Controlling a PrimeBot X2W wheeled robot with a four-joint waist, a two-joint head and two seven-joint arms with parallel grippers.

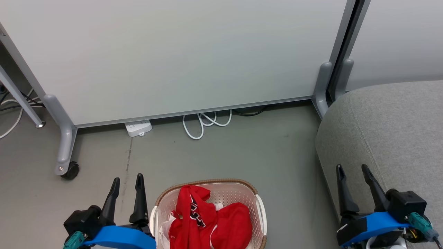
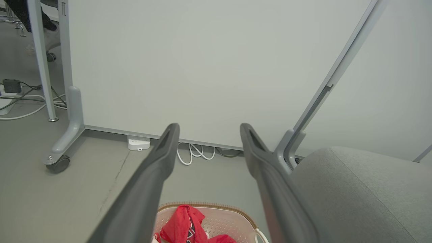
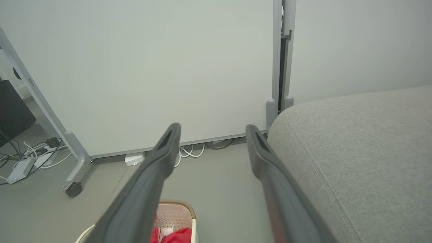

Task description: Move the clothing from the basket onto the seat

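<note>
The red clothing (image 1: 207, 219) with white trim and black-and-white lettering lies heaped in the cream perforated basket (image 1: 238, 190), which stands on the floor at the bottom centre of the head view. The grey sofa seat (image 1: 391, 131) fills the right side. My left gripper (image 1: 127, 180) is open just left of the basket, holding nothing. My right gripper (image 1: 353, 170) is open over the sofa's front edge, also holding nothing. In the left wrist view the clothing (image 2: 184, 224) and basket (image 2: 229, 219) sit below my fingers (image 2: 162, 158); the sofa (image 2: 364, 189) is to the right. In the right wrist view the basket (image 3: 175, 214) shows at the bottom, beside the sofa (image 3: 354, 152).
A white wheeled partition panel (image 1: 173, 55) stands behind the basket, its grey castor foot (image 1: 67, 152) at the left and another leg (image 1: 323, 86) beside the sofa. A white power strip (image 1: 138, 128) and looped white cables (image 1: 204, 122) lie under it. Bare grey floor (image 1: 270, 155) separates basket and sofa.
</note>
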